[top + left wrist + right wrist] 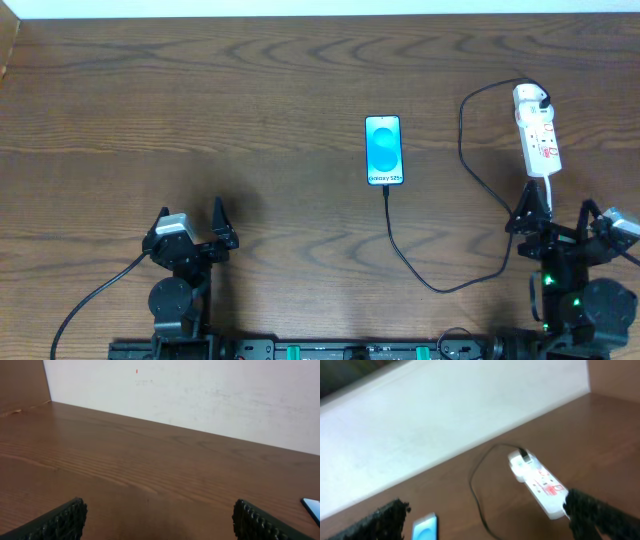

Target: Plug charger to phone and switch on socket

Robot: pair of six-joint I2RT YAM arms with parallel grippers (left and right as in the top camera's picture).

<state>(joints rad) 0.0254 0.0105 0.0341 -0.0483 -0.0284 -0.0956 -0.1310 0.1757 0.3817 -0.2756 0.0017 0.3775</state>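
Nearest to us are the two arms. The left gripper [190, 213] hangs well above the bare wooden table [200, 100], its fingers [62, 521] spread wide with nothing between them. The right gripper [558, 210] is spread just as wide and also holds nothing. From overhead, the socket's white cord [550, 188] runs down toward the gap between its fingers. We cannot tell whether the cord touches them.

Moving outward, we count one charger [392, 237]. It is a thin black cable that sags in a loop toward the right arm and climbs again on the left of the socket. Its small tip meets the near short edge of the phone [384, 150].

We count one phone. It lies flat near the middle of the table with its cyan screen lit and facing up, well apart from both grippers. The left wrist camera catches only one corner of it, at the frame's right edge.

Farther right lies the one socket [538, 135], a narrow white strip with red markings, angled slightly on the table just beyond the right gripper. It is the only thing here that holds anything. The charger's black adapter [530, 97] sits plugged into its far end, with the cable arching out from there. We cannot tell how the switches are set.

Behind everything, a pale wall [200, 395] closes off the far edge of the table.
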